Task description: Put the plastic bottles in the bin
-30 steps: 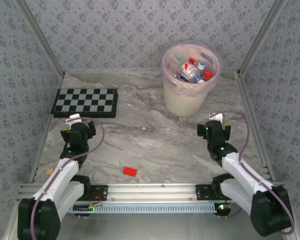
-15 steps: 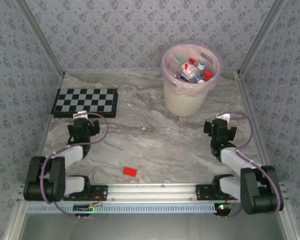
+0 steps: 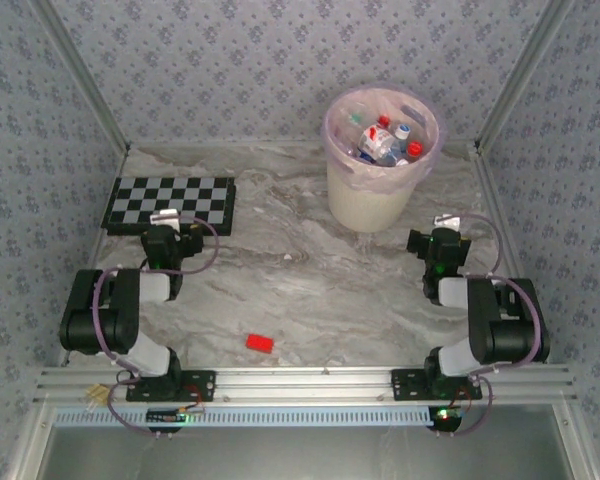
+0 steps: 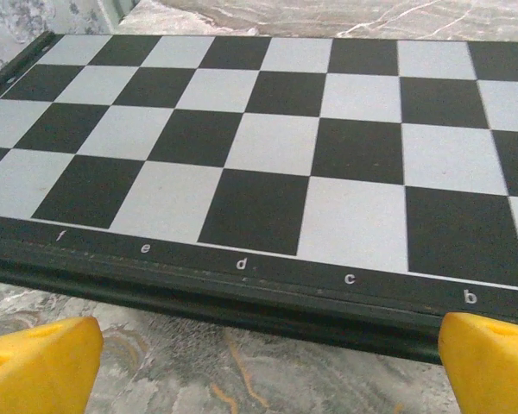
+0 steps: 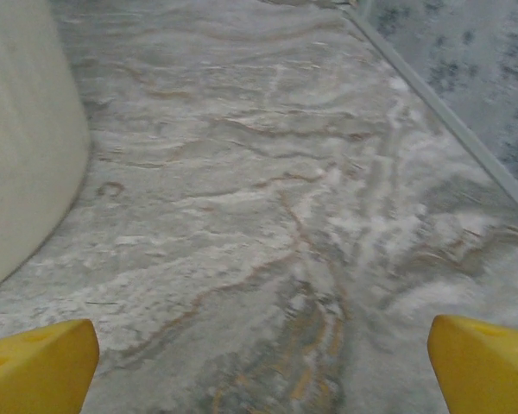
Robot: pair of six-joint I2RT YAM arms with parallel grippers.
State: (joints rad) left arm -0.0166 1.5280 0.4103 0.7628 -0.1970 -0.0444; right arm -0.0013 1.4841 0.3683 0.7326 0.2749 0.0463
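At upper centre, the plastic bottles sit jumbled inside the bin, lower ones hidden. Left gripper and right gripper gape wide, empty, both cropped at frame corners.

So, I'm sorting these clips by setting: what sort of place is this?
Likely a robot test booth: patterned wall panels enclose a marble-look table, with two arms bolted to a rail.

Both arms sit folded low near their bases, elbows bent sharply, wrists pointing toward the far side. The left gripper and right gripper have their yellow fingertips spread wide, holding nothing.
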